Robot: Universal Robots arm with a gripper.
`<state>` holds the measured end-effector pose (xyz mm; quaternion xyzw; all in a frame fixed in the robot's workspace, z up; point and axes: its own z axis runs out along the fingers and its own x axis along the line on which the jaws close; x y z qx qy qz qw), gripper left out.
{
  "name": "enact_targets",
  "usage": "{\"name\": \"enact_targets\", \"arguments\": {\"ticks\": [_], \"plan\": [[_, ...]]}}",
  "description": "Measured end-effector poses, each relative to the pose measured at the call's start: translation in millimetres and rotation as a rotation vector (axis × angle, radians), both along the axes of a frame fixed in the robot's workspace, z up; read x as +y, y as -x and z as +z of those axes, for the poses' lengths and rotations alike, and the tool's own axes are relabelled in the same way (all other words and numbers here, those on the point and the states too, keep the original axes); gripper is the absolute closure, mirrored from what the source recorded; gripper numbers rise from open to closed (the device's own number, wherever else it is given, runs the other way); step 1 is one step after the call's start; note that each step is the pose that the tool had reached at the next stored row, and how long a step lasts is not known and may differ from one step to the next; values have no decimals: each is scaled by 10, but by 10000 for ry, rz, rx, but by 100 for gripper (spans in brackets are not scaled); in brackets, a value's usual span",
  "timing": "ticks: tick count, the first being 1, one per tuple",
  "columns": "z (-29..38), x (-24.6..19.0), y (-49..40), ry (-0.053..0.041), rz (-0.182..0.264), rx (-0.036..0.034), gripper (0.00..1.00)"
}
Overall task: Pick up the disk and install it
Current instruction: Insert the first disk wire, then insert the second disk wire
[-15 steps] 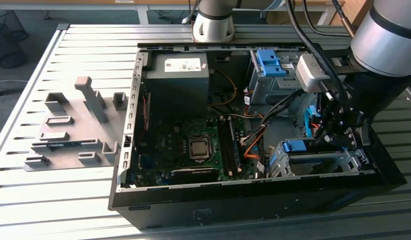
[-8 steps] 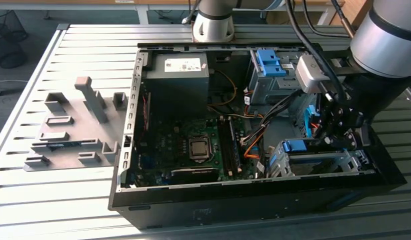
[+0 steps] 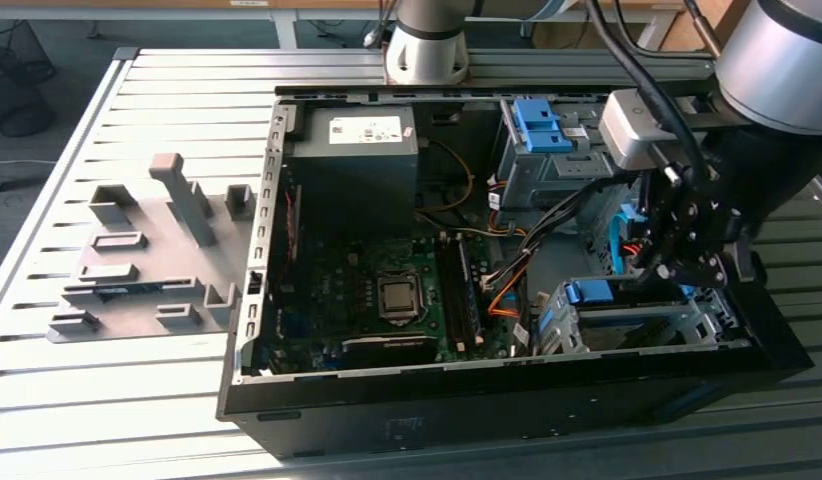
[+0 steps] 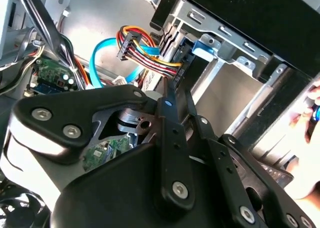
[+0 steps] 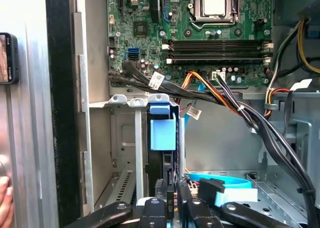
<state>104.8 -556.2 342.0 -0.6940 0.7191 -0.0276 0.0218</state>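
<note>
The black gripper point(image 3: 681, 262) hangs inside the open black computer case point(image 3: 518, 425) at the exterior view's right, above the grey metal drive bay point(image 3: 631, 325). Its fingers point(image 5: 162, 200) are part open just above the blue-framed silver disk point(image 5: 163, 138), which stands on edge in the bay

Blue plastic disk point(image 5: 163, 130), matt black gripper point(image 5: 172, 200)

Hidden from me, item by item:

- Gripper point(image 3: 678, 262): in the exterior view its fingertips are lost against the dark linkage, and I cannot tell how the jaws stand.
- Disk point(image 5: 163, 138): in the first wrist view I see its blue frame edge-on in the drive bay point(image 5: 120, 102); its label face is hidden.
- Hand point(image 5: 5, 208): cut off at the picture's edge.
- Motherboard point(image 5: 200, 33): its upper part cropped.
- Arm base point(image 3: 426, 45): cropped above.
</note>
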Motion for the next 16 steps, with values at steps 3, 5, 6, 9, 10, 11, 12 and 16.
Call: {"name": "enact_targets", "arguments": {"ticks": [3, 5, 6, 9, 10, 11, 12, 16], "plan": [[18, 0, 0, -5, 0, 8, 76], [18, 0, 0, -8, 1, 9, 78], [18, 0, 0, -8, 1, 9, 84], [19, 0, 0, -8, 1, 9, 89], [19, 0, 0, -10, 1, 9, 89], [19, 0, 0, -10, 1, 9, 89], [20, 0, 0, -10, 1, 9, 89], [19, 0, 0, -29, 0, 9, 89]]}}
